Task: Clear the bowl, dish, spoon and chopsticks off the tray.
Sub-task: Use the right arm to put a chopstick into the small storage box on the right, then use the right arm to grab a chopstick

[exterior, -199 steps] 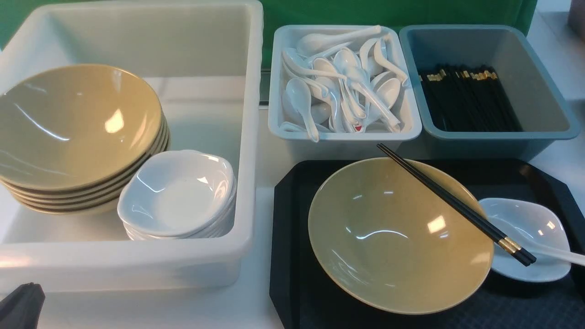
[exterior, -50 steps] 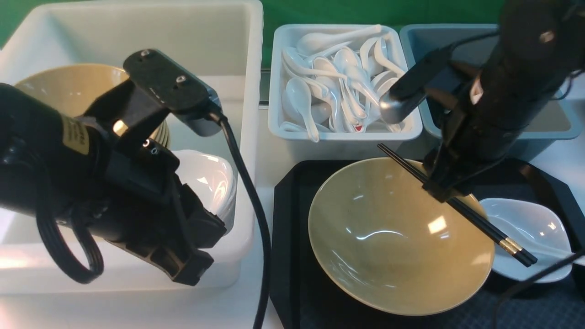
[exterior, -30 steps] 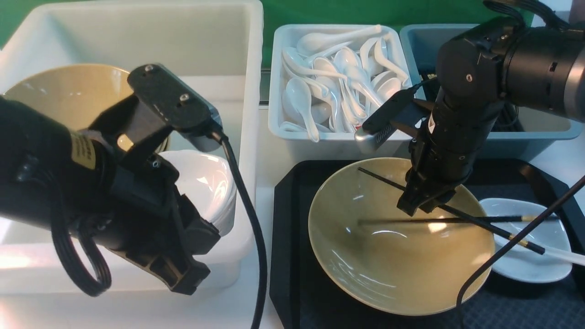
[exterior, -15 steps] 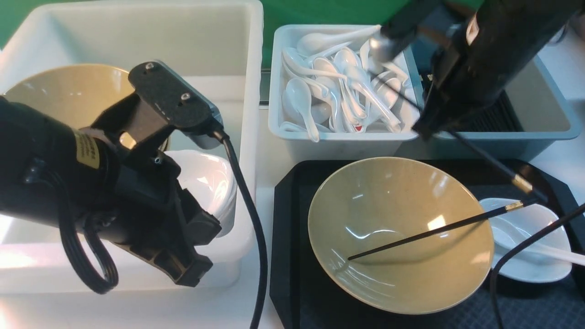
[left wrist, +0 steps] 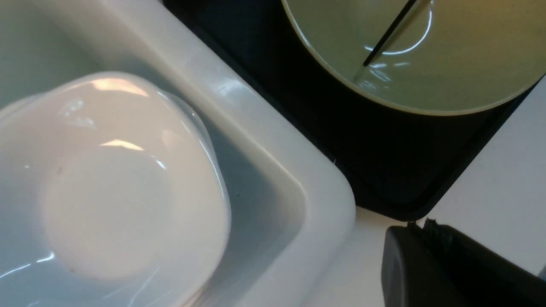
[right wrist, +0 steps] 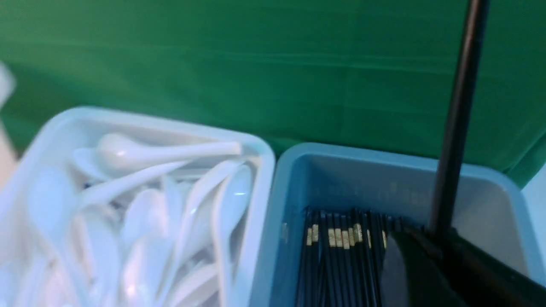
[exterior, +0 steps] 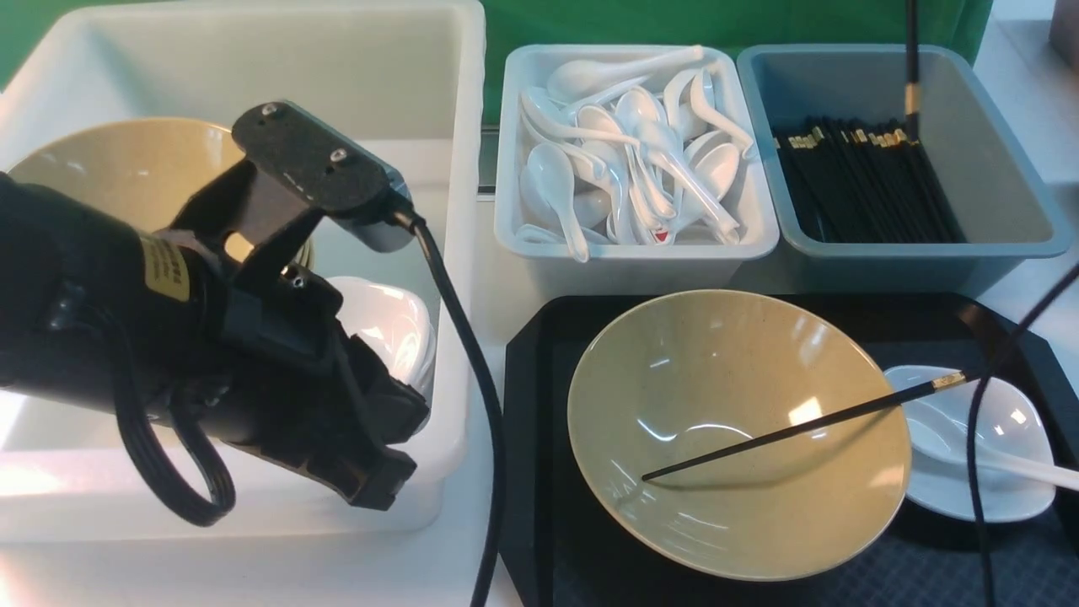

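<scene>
Left pincer (exterior: 378, 487): pressed closed, hovering at the near corner of the white tub (exterior: 459, 253).
Right pincer (right wrist: 439, 243): clamping the held chopstick (right wrist: 458, 119) upright (banded end lowest), hanging over the grey-blue bin (exterior: 995, 152).
Loose chopstick (exterior: 784, 432): lying well below the right pincer and nearer the robot, thin tip resting inside the bowl, banded end leaning over the rim toward the dish.
Bowl (exterior: 742, 506): sitting on the tray (exterior: 531, 438), off to the right of the left pincer.
Dish (exterior: 1024, 421): sitting on the tray just beside the bowl, on the side away from the left pincer.
Spoon (exterior: 1033, 470): lying in the dish.
</scene>
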Controlling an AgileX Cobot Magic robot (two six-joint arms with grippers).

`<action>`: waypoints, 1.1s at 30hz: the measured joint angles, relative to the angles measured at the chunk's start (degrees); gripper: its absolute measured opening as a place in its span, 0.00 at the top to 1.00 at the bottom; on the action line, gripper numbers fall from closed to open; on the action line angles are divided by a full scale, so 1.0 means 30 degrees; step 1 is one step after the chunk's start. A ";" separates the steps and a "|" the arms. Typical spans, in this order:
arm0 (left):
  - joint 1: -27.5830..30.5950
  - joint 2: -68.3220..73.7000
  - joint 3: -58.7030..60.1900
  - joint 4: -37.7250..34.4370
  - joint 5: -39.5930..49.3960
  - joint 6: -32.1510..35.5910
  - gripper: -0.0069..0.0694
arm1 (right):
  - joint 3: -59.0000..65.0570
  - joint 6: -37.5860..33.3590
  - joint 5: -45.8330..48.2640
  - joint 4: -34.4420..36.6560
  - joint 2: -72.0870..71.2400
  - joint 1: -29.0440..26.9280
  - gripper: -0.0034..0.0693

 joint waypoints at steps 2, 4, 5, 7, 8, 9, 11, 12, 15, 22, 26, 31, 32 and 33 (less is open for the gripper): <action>0.0000 0.0000 0.0000 -0.0525 -0.0015 0.0000 0.92 | 0.0000 0.0288 -0.0547 0.0000 0.1443 -0.0280 0.82; 0.0000 0.0000 0.0000 -0.0808 -0.0015 0.0000 0.92 | 0.0000 0.0347 -0.0616 0.0000 0.1994 -0.0375 0.79; 0.0000 0.0000 0.0000 -0.1138 -0.0015 0.0000 0.92 | 0.0046 0.0368 -0.0486 0.0062 0.2669 -0.0515 0.71; 0.0000 0.0000 0.0000 -0.1369 -0.0015 0.0000 0.92 | 0.0027 0.0385 0.0106 0.0085 0.2941 -0.0599 0.59; 0.0000 0.0000 0.0000 -0.1429 -0.0015 0.0000 0.92 | -0.0064 0.0346 0.0551 0.0085 0.2939 -0.0657 0.52; 0.0000 0.0000 0.0000 -0.1483 0.0011 0.0000 0.92 | -0.0364 0.0145 0.1398 0.0105 0.2895 -0.0697 0.44; 0.0000 0.0000 0.0000 -0.1483 0.0007 0.0000 0.92 | -0.1058 -0.0706 0.2970 0.0105 0.2657 -0.0719 0.33; 0.0000 0.0000 0.0000 -0.1483 0.0007 0.0000 0.92 | -0.1482 -0.1471 0.4029 0.0158 0.2411 -0.0699 0.27; 0.0000 0.0000 0.0000 -0.1465 -0.0010 0.0153 0.92 | -0.2825 -0.5146 0.8114 0.0473 0.0843 -0.0294 0.17; 0.0000 0.0000 0.0002 -0.1459 -0.0013 0.1214 0.92 | -0.2614 -0.9815 1.2360 0.2284 -0.2691 0.1300 0.16; 0.0000 0.0000 0.0224 -0.1459 -0.0040 0.1966 0.92 | 0.0199 -1.0654 1.2480 0.3995 -0.4893 0.2863 0.18; 0.0017 0.0000 0.0854 -0.1519 -0.0040 0.2730 0.92 | 0.5180 -1.4607 1.2591 0.4785 -0.6452 0.5938 0.22; 0.0017 0.0000 0.1009 -0.1527 -0.0040 0.2878 0.92 | 0.6075 -1.5641 1.2591 0.4810 -0.6432 0.6369 0.23; 0.0017 0.0000 0.1038 -0.1527 -0.0016 0.2918 0.92 | 0.6405 -1.6027 1.2612 0.4810 -0.6411 0.6443 0.23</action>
